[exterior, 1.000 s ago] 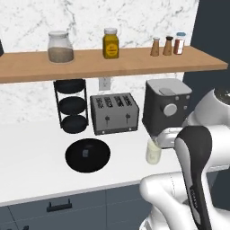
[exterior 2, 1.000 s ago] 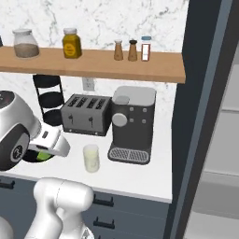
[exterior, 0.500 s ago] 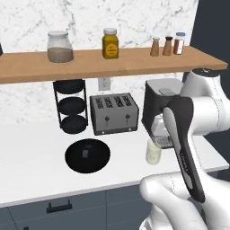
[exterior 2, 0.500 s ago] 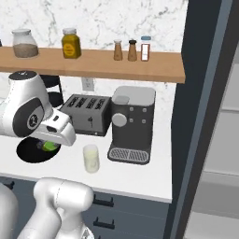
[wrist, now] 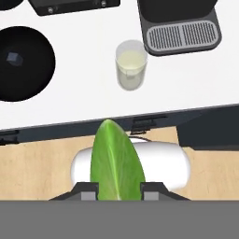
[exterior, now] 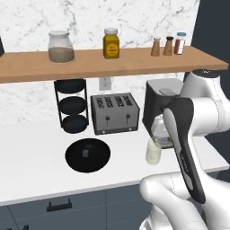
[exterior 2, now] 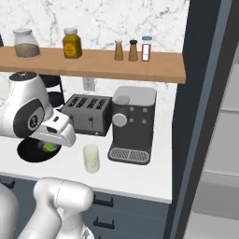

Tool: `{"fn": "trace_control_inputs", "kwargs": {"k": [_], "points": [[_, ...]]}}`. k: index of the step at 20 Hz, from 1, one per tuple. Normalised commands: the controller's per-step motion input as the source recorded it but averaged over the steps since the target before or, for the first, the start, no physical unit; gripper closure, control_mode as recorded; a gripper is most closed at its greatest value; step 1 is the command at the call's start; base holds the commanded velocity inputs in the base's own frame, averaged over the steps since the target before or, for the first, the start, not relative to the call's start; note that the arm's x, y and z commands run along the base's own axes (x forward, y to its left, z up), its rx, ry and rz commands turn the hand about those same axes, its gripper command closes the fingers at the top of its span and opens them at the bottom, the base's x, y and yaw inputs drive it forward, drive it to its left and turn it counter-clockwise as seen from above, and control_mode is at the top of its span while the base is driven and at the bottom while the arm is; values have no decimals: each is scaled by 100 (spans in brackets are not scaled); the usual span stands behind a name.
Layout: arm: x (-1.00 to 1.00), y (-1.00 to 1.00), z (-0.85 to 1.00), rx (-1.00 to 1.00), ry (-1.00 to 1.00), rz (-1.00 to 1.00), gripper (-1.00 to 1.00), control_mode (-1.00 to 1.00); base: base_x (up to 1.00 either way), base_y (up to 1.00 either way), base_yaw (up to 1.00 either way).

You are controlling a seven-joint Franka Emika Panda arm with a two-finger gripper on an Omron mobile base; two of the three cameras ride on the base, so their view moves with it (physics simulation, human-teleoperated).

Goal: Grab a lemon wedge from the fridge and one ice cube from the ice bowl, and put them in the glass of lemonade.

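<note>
The lemon wedge is a smooth, pointed, bright green sliver, pinched between the half-open jaws of the gripper. The glass of lemonade, clear with pale yellow liquid, stands on the white table at 12 o'clock from the wedge. At 10 o'clock, the black ice bowl holds one small grey ice cube. No writing is legible.

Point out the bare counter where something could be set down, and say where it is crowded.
Free: the counter left of the ice bowl, and the stretch between bowl and glass of lemonade. Crowded: the back wall, with rack, toaster and coffee machine side by side; the glass stands near the machine's tray.
</note>
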Motion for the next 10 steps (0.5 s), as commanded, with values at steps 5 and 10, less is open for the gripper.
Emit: {"fn": "trace_control_inputs", "kwargs": {"k": [5,10], "points": [[0,0,0,0,0,0,100,100,-21,-18,0],[0,0,0,0,0,0,100,100,-62,-6,0]]}}
